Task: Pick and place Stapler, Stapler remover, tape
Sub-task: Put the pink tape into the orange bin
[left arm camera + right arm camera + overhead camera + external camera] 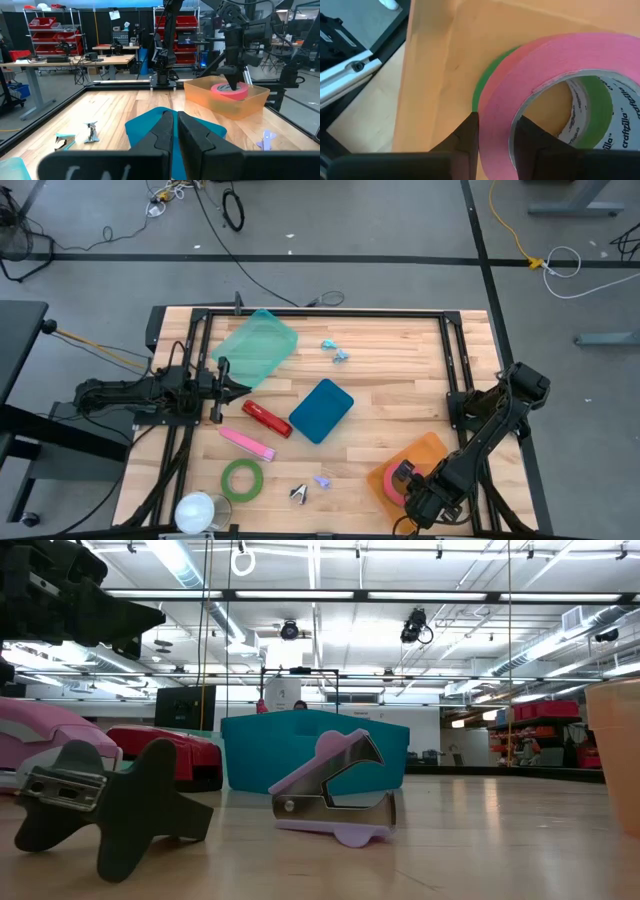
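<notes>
Placing tape is judged to be the step in hand: the right gripper [495, 135] stands inside the orange bin [432, 452] at the counter's [390, 380] near right corner, its jaws drawn narrow on the wall of the pink tape roll [560, 85], one finger inside the ring and one outside. The next move calls for parting the jaws and lifting straight up clear of the bin wall so the roll is not dragged out. The left gripper [175, 131] waits over the left side of the counter, jaws closed and holding nothing. Still out on the counter: the red stapler [266, 418] just beside the blue bin [321, 410], the pink stapler [246, 443] near it, the green tape roll [242, 479] near the front edge, and four staple removers, one dark [299, 494], one lilac [323, 479] and two light blue. The right wrist view alone shows the grip and another green tape roll under the pink roll. The left wrist view shows the roll inside the bin walls. The low view shows the lilac remover's metal claws, which the high view leaves too small to read.
</notes>
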`<action>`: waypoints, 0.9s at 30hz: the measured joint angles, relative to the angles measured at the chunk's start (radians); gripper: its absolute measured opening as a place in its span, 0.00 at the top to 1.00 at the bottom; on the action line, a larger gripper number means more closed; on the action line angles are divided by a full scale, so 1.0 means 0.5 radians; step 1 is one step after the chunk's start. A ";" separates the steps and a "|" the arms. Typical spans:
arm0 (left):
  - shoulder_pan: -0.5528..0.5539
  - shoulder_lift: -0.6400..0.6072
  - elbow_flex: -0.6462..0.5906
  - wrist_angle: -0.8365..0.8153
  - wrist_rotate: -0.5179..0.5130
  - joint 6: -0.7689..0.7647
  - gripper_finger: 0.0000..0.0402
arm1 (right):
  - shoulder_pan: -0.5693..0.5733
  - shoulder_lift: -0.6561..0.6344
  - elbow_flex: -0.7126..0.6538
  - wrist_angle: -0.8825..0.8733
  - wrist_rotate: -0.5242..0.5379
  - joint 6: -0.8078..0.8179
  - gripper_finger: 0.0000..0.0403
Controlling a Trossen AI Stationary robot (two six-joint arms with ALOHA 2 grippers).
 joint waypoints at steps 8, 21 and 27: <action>0.001 0.000 0.000 -0.002 0.001 0.000 0.93 | 0.041 0.004 0.047 -0.029 0.005 0.062 0.79; 0.001 0.000 0.000 -0.002 0.001 0.000 0.93 | 0.083 0.051 0.031 0.022 0.007 0.086 0.79; 0.001 0.000 0.000 -0.003 0.001 0.000 0.93 | 0.082 0.144 0.031 0.032 0.008 0.087 0.79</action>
